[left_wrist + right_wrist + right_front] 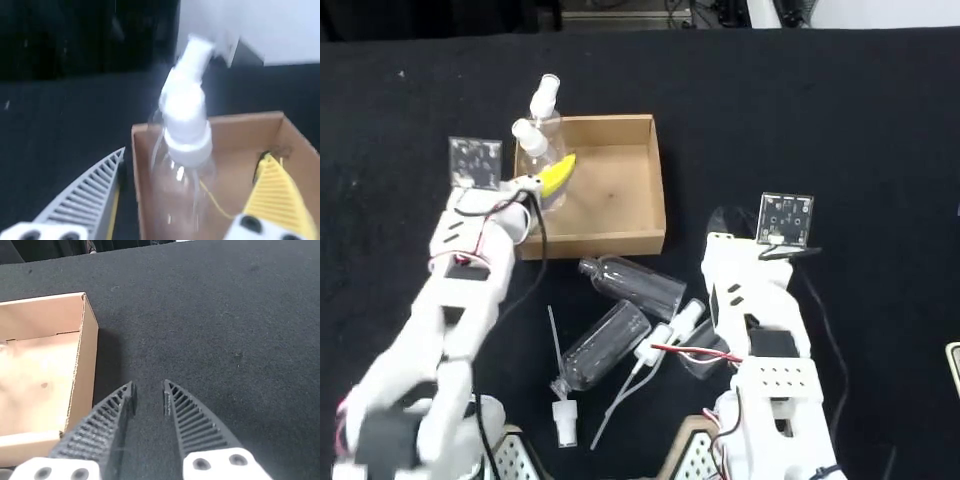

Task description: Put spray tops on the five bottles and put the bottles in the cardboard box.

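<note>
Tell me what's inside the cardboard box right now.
Two spray-topped bottles stand in a corner of the cardboard box, the open left gripper around one. Brown floor shows beside them; the left arm covers another corner.

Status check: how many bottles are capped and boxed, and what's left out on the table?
Done: the far capped bottle and near capped bottle seem to stand in the cardboard box corner. In hand: left gripper open around the near one; right gripper shut, empty. Left: two bare bottles and three loose spray tops lie on the table; a fifth bottle sits partly under the right arm, capping unclear.
</note>
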### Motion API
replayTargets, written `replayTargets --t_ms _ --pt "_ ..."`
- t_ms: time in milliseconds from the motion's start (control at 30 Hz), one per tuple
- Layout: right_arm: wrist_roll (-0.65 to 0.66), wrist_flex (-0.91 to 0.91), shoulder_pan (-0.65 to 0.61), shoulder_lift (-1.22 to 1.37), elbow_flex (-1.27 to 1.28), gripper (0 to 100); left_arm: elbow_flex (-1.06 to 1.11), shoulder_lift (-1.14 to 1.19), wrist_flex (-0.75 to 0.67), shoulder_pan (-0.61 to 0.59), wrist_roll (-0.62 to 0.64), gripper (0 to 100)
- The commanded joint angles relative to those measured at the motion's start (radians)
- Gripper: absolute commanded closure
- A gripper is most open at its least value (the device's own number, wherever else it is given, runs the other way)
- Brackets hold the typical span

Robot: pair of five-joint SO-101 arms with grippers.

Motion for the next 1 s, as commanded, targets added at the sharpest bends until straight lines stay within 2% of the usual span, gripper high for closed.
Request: replayTargets --t_ms 0,100,233,333,500,767,967 --pt "0.009 -0.028 0.014 -0.035 -0.007 93.1 -0.101 -0.295 0.555 -0.016 0.011 63" --pt "0.009 -0.028 0.014 -0.033 -0.005 93.1 -0.116 -0.433 0.786 -0.007 0.011 63" --pt "0.009 -0.025 0.014 -0.033 -0.005 93.1 -0.094 -0.586 1.011 -0.036 -0.002 63" --pt "0.009 -0.025 0.015 -0.031 -0.005 93.1 -0.082 -0.697 1.174 -0.015 -0.089 63" --pt "0.009 -0.025 0.018 -0.031 -0.005 93.1 -0.125 -0.802 1.427 0.101 -0.209 63" --pt "0.009 -0.028 0.029 -0.036 -0.007 93.2 -0.214 -0.609 1.703 0.282 -0.347 63" --pt "0.002 -0.029 0.107 -0.035 -0.021 93.1 -0.285 -0.368 1.726 0.466 -0.342 63"
